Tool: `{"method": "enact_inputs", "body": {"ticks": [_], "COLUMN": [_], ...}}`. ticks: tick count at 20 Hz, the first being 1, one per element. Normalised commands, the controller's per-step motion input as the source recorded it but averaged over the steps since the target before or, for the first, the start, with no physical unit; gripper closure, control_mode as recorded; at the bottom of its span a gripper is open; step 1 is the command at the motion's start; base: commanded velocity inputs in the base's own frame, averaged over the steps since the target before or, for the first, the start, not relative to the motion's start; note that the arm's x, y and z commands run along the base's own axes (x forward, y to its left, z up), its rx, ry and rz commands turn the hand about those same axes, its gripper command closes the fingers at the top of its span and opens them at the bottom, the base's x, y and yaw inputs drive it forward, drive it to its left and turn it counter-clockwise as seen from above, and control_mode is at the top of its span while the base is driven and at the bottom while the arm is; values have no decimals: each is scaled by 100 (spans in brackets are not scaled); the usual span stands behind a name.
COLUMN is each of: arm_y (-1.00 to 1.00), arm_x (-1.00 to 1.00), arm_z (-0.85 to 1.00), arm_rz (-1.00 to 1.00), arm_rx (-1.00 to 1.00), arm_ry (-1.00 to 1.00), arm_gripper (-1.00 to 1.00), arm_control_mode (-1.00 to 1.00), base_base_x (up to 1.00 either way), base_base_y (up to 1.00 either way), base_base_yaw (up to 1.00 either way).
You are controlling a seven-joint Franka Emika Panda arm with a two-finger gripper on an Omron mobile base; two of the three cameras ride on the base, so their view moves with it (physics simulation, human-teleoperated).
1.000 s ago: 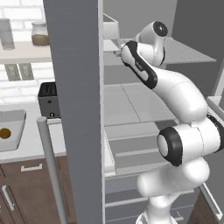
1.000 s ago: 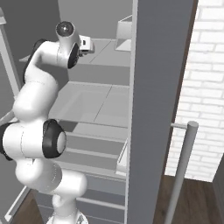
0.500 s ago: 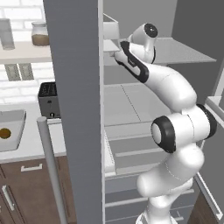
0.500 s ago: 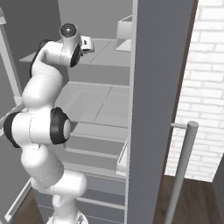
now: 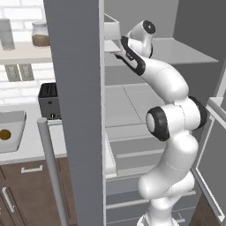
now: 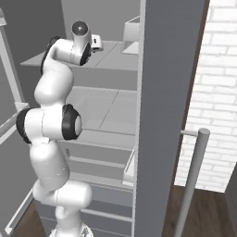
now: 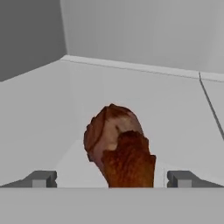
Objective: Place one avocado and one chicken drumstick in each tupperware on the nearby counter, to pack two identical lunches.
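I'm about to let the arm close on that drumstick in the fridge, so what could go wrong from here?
The open gripper straddles the reddish-brown chicken drumstick, whose lumpy, rounded meat end could roll or squirt out as the fingers close. The drumstick lies near the fridge shelf's back corner, so a push forward may shove it against the wall. Withdrawing, the raised arm could clip the fridge door.

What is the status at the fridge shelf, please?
Gripper open, reaching into the fridge. Dark reddish-brown chicken drumstick lies between the fingertips, not gripped. Nothing in the way.
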Motion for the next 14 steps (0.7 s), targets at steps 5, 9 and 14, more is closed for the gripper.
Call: {"method": "enact_inputs", "body": {"ticks": [5,9,14], "arm_y": [10,5,5], "arm_x": [15,1,-14], "arm_z": [-43,-30,0], "arm_rz": [1,0,0], "arm_rx": [-6,-1,0], "arm_ry": [4,0,-11], "arm_gripper": [100,100,100], "arm_control_mode": [-100,-100,-100], "base_base_x": [0,0,0], "base_base_y": [0,0,0], "base_base_yaw": [0,0,0]}}
